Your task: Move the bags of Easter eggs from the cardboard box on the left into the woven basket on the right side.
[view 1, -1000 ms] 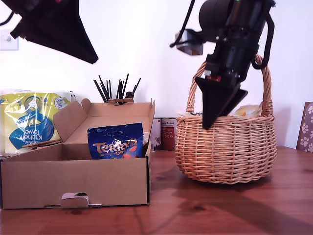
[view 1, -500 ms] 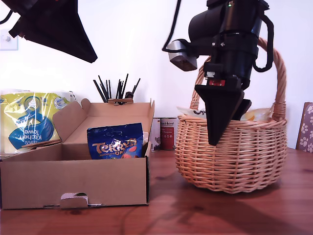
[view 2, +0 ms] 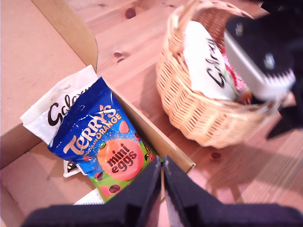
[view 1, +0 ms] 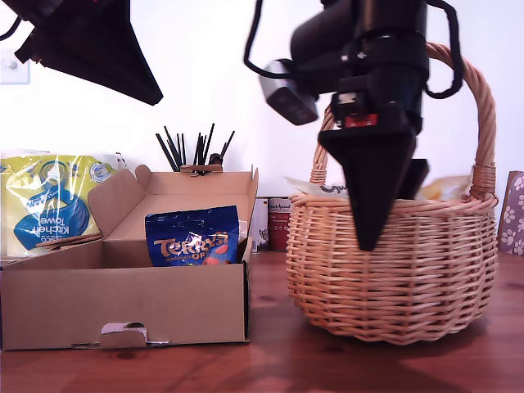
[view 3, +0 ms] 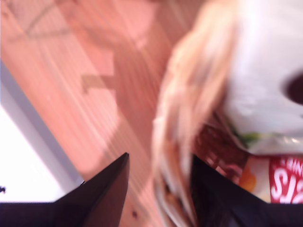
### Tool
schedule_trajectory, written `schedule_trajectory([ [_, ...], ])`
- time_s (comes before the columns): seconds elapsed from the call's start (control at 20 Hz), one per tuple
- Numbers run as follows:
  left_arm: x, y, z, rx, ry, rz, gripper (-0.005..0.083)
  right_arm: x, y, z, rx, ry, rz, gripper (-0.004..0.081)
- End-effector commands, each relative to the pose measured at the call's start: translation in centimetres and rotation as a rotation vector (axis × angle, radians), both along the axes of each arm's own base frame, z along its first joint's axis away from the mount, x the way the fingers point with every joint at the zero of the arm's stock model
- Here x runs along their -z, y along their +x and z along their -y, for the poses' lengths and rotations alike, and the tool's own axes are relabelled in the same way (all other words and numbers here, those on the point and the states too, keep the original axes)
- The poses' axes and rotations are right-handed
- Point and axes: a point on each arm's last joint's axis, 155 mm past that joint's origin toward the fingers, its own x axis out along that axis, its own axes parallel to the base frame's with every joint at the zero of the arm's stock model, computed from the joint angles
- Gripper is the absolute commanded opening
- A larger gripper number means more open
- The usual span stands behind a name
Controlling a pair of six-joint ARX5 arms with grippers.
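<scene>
The cardboard box (view 1: 123,303) stands open at the exterior view's left. A dark blue bag of Easter eggs (view 1: 195,237) (view 2: 102,142) stands in it, on top of a white bag (view 2: 52,109). High above the box, my first gripper (view 1: 154,100) (view 2: 162,163) hangs shut and holds nothing. At the exterior view's right, the woven basket (view 1: 393,270) (view 2: 199,113) holds a white bag (view 1: 327,188) (view 2: 206,61) (view 3: 265,71) and a yellow-orange one (view 1: 446,187). My second gripper (view 1: 377,229) (view 3: 158,163) straddles the basket's rim (view 3: 184,94), one finger outside the wall and one inside, clamped on it.
A yellow and blue kitchen towel pack (view 1: 49,205) stands behind the box. Black sticks (view 1: 192,147) in a holder and a dark tin (view 1: 280,223) sit at the back. A flowered panel (view 1: 514,213) stands at the exterior view's right edge. All of it rests on the wooden table (view 1: 270,360).
The basket has come nearer the camera together with my second gripper, showing larger and lower in the exterior view. My first arm and the box have not moved.
</scene>
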Motion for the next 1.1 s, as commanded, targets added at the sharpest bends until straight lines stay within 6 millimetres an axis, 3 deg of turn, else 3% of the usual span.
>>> schedule_trajectory([
  [0.0, 0.6, -0.1, -0.1, -0.004, 0.002, -0.013, -0.0019, -0.7, 0.9, -0.3, -0.001, 0.012, 0.056, 0.0336],
  [0.2, 0.5, 0.0, -0.1, -0.005, 0.001, -0.012, -0.0019, -0.9, 2.3, 1.2, 0.016, -0.046, 0.119, 0.0371],
  [0.35, 0.3, 0.1, 0.0, -0.004, -0.005, -0.004, -0.0019, -2.3, 3.2, 1.4, 0.032, -0.02, 0.18, 0.0371],
  [0.65, 0.2, 0.2, 0.1, -0.004, -0.009, 0.002, -0.0019, -7.7, 3.9, 1.3, 0.051, 0.083, 0.346, 0.037],
  [0.8, 0.0, 0.3, 0.2, -0.004, -0.015, 0.011, -0.0019, -10.7, 3.2, 1.0, 0.095, 0.167, 0.404, 0.0367],
  [0.9, -0.3, 0.5, 0.3, -0.005, -0.022, 0.021, -0.0019, -12.5, 1.9, 0.0, 0.13, 0.259, 0.389, 0.0281],
  [1.0, -0.4, 0.6, 0.3, -0.005, -0.024, 0.026, -0.0019, -13.8, 1.2, -0.7, 0.162, 0.323, 0.389, 0.0063],
  [1.05, -0.4, 0.7, 0.2, -0.008, -0.026, 0.029, -0.0019, -14.5, 1.3, -1.2, 0.186, 0.353, 0.406, -0.0007],
])
